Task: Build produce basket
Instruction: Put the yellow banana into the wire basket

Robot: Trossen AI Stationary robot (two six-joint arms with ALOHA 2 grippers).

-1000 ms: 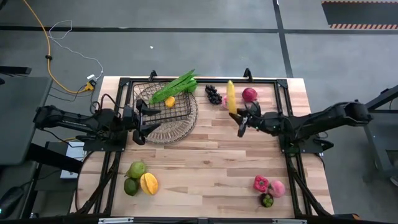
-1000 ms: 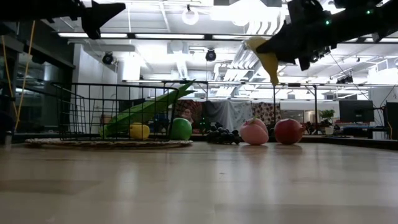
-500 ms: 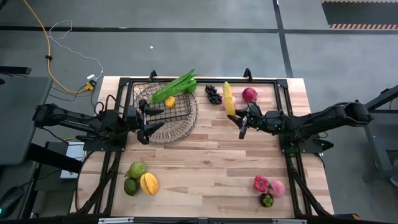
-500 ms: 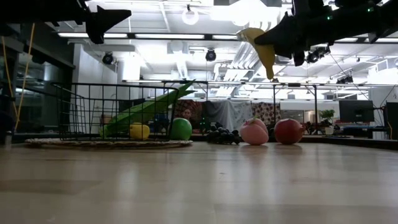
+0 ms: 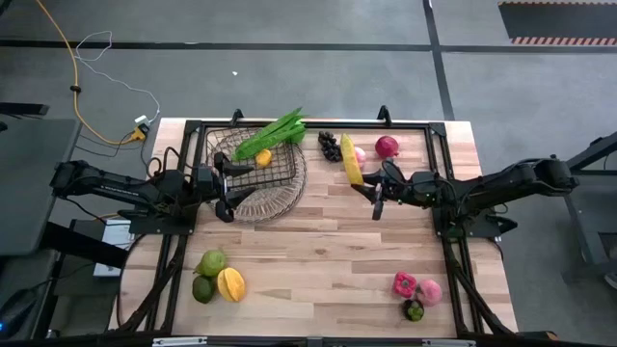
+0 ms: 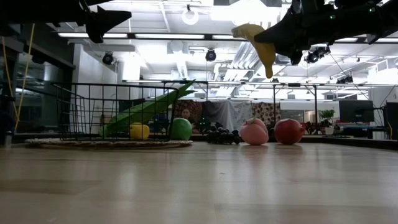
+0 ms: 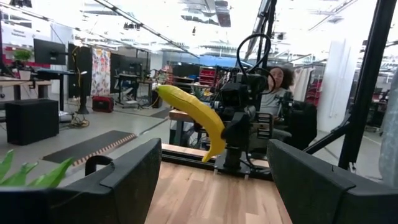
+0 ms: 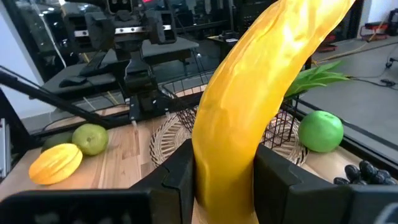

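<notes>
Banana (image 5: 350, 160) clamped in right tool (image 5: 371, 186), held above counter (image 5: 328, 260) toward far edge, basket (image 5: 258, 173) set at far left corner, left tool (image 5: 223, 192) spread apart over its rim.

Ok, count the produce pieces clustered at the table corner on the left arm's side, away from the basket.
3: a light green fruit, a darker green fruit right beside it, nearer the table's edge, and a yellow-orange piece next to both. From above, none looks hidden.
</notes>
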